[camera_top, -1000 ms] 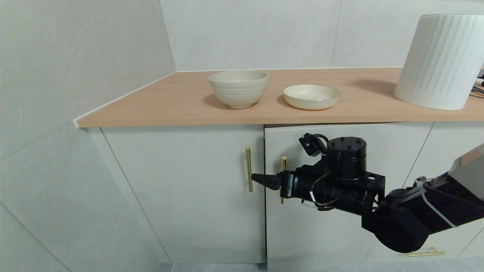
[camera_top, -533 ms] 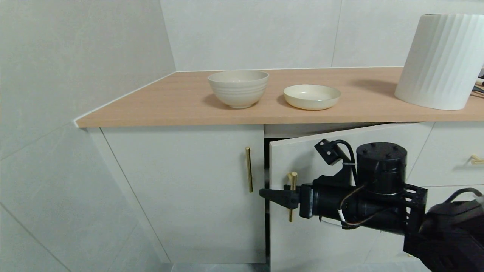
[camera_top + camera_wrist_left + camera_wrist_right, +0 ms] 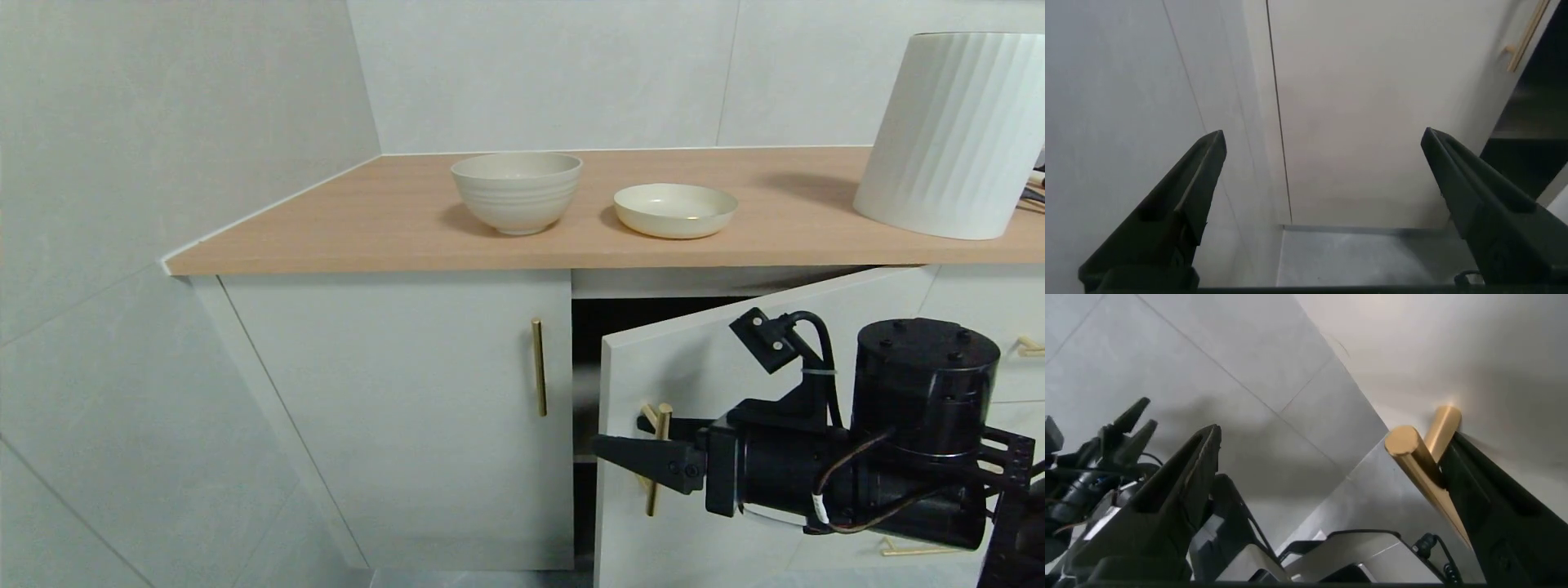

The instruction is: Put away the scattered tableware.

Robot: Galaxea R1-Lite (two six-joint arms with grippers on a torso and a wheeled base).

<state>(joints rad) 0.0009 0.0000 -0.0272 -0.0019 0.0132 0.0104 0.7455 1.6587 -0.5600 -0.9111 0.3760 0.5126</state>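
Wood tabletop (image 3: 392, 220) in tiled corner, bowl (image 3: 516, 192) and plate (image 3: 675, 209) on it, cupboard interior (image 3: 653, 314) behind ajar door (image 3: 694, 359) too dark to read, right gripper (image 3: 641, 445) wide, brass handle (image 3: 662, 420) touching one finger, left gripper (image 3: 1323, 135) wide, empty.

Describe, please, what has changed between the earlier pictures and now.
The right gripper, open around the brass handle, has pulled the right cabinet door outward, toward the robot; the dark inside of the cabinet now shows. The bowl, the plate and the left door stayed in place.
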